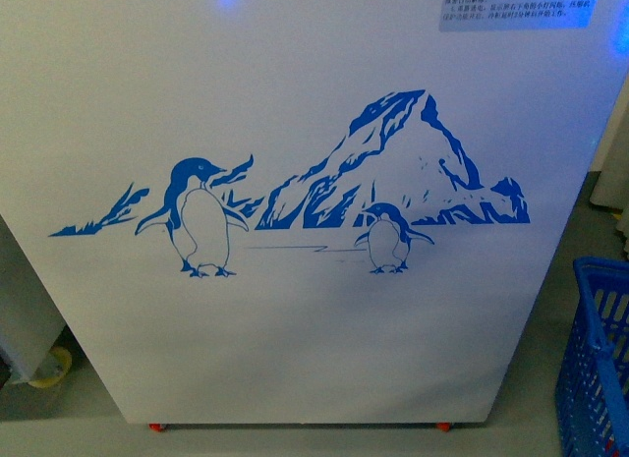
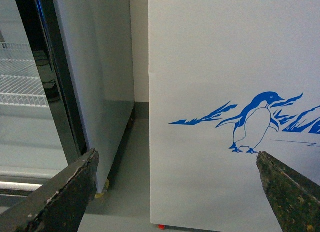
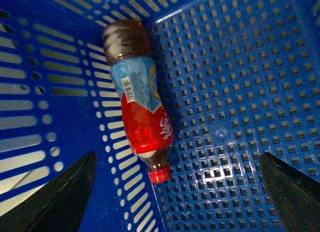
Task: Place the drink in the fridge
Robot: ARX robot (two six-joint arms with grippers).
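Front view is filled by the fridge (image 1: 295,329), white, with its blue penguin picture (image 1: 201,216). The left gripper (image 2: 176,159) faces that same wall, jaws wide apart with nothing between them, and a grey cabinet (image 2: 100,67) stands off to one side. The right gripper (image 3: 176,159), jaws also spread and empty, looks down into a blue basket (image 3: 240,67). The drink (image 3: 140,100) lies on its side there, ahead of the gripper and nearer one finger, red cap toward it, untouched.
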